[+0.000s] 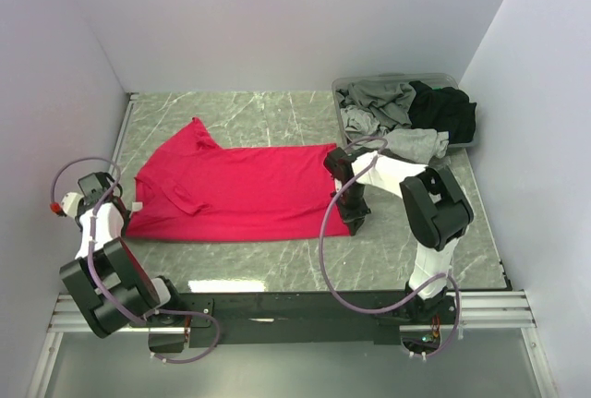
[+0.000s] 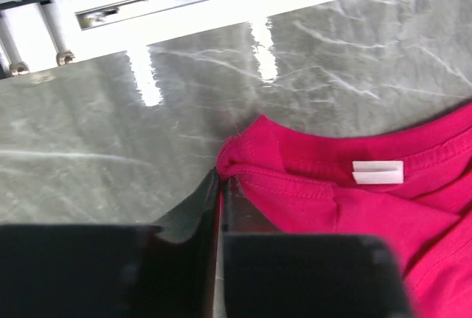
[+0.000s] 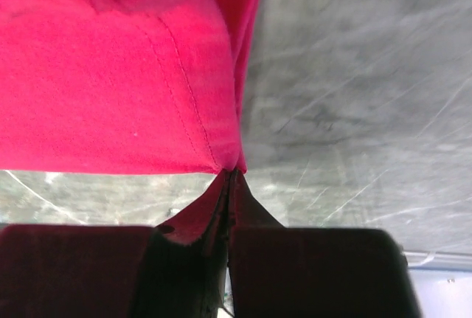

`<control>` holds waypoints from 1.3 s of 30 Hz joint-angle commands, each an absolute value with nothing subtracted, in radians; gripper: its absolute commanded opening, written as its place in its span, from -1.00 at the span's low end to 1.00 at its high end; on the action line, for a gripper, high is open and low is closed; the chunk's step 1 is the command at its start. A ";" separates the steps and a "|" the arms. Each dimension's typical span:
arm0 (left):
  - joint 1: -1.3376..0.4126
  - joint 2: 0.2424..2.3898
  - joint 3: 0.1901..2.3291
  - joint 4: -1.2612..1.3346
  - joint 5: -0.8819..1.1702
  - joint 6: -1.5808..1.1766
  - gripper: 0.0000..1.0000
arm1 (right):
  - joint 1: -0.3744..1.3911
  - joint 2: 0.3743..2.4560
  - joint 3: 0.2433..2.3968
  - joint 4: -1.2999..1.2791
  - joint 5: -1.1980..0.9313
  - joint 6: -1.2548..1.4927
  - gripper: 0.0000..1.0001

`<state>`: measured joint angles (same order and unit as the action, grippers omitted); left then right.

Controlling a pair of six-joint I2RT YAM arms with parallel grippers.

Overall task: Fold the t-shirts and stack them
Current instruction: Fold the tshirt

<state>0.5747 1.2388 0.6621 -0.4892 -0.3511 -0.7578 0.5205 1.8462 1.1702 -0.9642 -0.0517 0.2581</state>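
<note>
The pinkish-red t-shirt lies spread flat on the marble table, collar end to the left. My left gripper is shut on the shirt's edge by the collar; a white label shows on the cloth there. My right gripper is shut on the shirt's near right hem corner, which bunches at the jaw tips. Grey t-shirts and a black t-shirt lie heaped at the back right.
A grey plastic tub at the back right holds the heaped shirts, some spilling over its near rim. White walls enclose the table on three sides. A metal rail runs along the near edge.
</note>
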 commanded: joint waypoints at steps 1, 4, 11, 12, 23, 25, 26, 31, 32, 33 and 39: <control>0.588 1.200 0.687 -0.511 -0.425 -0.790 -0.68 | 0.526 1.778 1.157 -1.042 -0.022 0.267 -0.91; 0.591 1.183 0.699 -0.526 -0.396 -0.817 -0.08 | 0.526 1.757 1.172 -1.063 -0.003 0.276 -0.56; 0.586 1.149 0.810 -0.591 -0.371 -0.861 0.52 | 0.526 1.695 1.291 -1.141 0.067 0.291 -0.19; 0.584 1.146 0.831 -0.592 -0.370 -0.862 0.51 | 0.526 1.689 1.305 -1.141 0.072 0.291 -0.19; 0.197 1.029 0.818 -0.531 -0.310 -0.862 0.22 | 0.525 1.704 1.390 -0.956 -0.067 0.244 -0.25; 0.113 1.045 0.787 -0.515 -0.278 -0.870 0.16 | 0.526 1.723 1.397 -0.939 -0.095 0.247 -0.26; 0.079 1.052 0.779 -0.515 -0.276 -0.877 0.11 | 0.525 1.729 1.402 -0.925 -0.100 0.248 -0.27; -0.066 1.120 0.736 -0.545 -0.292 -0.959 0.09 | 0.525 1.743 1.414 -0.907 -0.117 0.255 -0.28; -0.075 1.127 0.727 -0.545 -0.288 -0.968 0.08 | 0.526 1.741 1.411 -0.899 -0.117 0.255 -0.28; -0.083 1.134 0.715 -0.546 -0.284 -0.977 0.07 | 0.525 1.740 1.408 -0.896 -0.118 0.258 -0.28; -0.110 1.193 0.681 -0.512 -0.279 -0.997 0.04 | 0.526 1.720 1.373 -0.876 -0.124 0.271 -0.29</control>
